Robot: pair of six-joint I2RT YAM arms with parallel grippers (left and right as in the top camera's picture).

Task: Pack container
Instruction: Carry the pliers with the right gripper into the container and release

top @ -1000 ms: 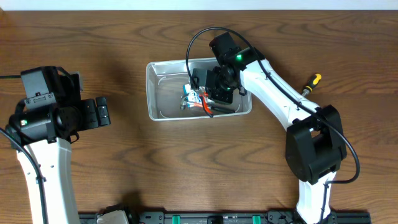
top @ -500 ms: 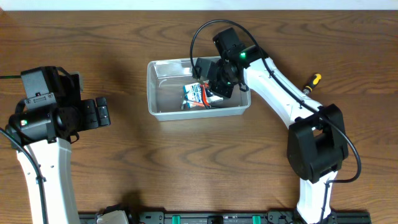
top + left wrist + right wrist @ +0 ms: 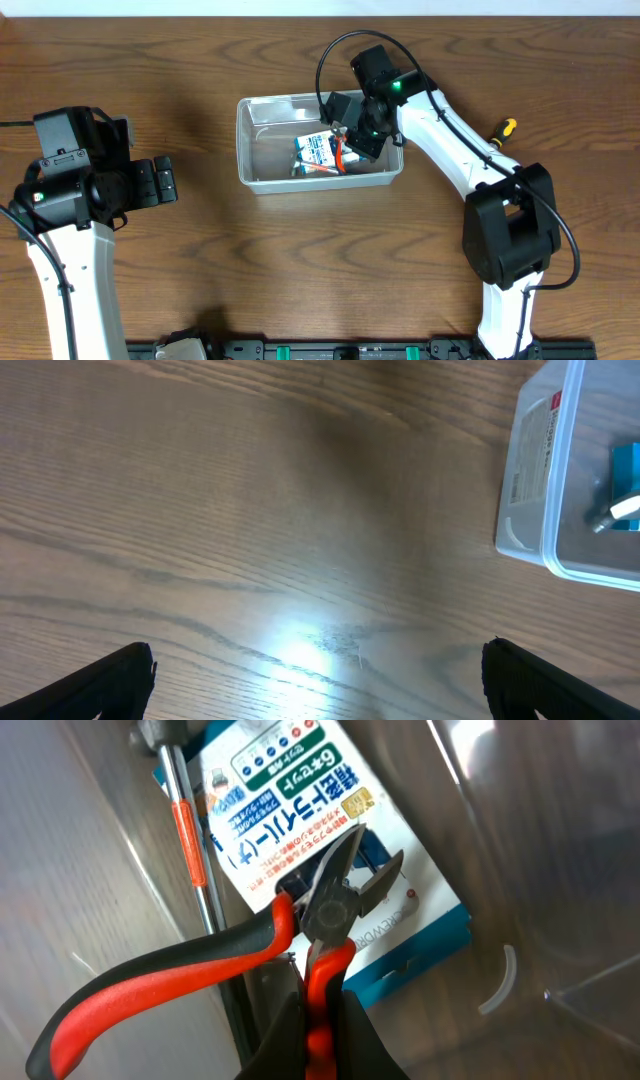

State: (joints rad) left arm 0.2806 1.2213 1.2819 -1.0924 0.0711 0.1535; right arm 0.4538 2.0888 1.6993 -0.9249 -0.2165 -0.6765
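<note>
We have the right end effector (image 3: 320,1032) clamped on one red handle of the side cutters (image 3: 335,910), their nose hanging just above the blue-and-white blister pack (image 3: 290,810) that lies in the clear container (image 3: 242,140) at the middle of the bench (image 3: 300,260). To finish this placement well, we judge we should lower until the cutters rest flat on the pack beside the orange-banded steel shaft (image 3: 185,830), keep clear of the near wall, then release and lift straight up. The left end effector (image 3: 320,675) hangs spread wide over bare wood, well left of the container. Compared with a second ago, the right end effector has shifted from the container's middle toward its far right corner. A yellow-handled screwdriver (image 3: 500,132) waits outside.
</note>
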